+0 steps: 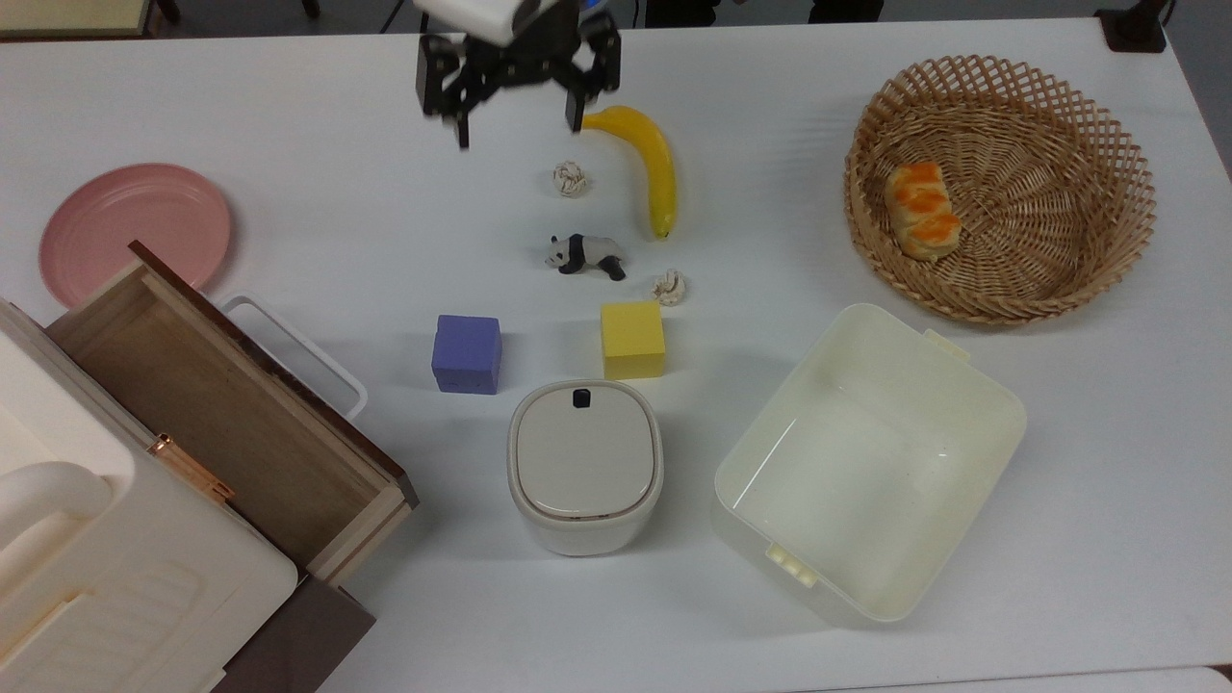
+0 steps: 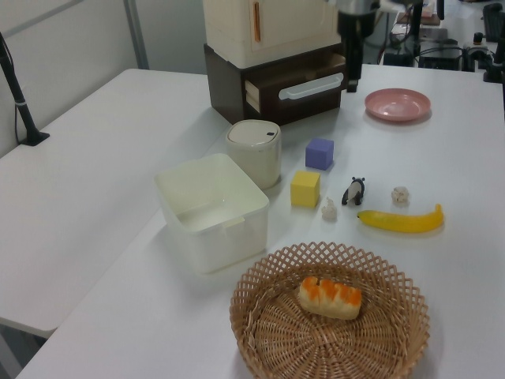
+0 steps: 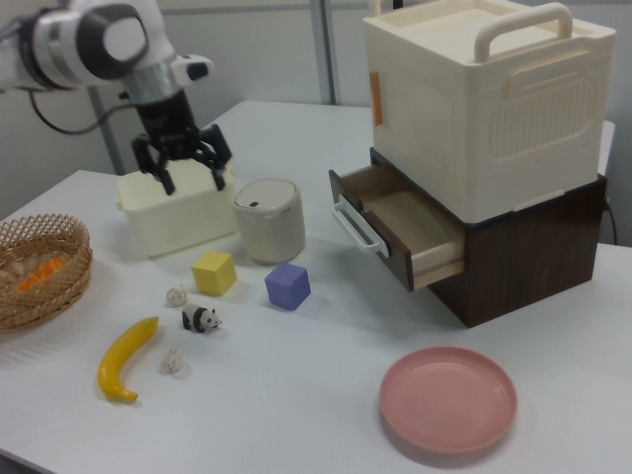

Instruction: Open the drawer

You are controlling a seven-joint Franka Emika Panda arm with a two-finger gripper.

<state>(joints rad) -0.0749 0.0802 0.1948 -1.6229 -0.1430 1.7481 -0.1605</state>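
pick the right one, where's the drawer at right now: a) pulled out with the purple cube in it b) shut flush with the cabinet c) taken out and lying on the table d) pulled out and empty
d: the drawer stands pulled out of its cabinet with a bare brown bottom, while the purple cube sits apart on the table and the tool hangs open well away from the handle.
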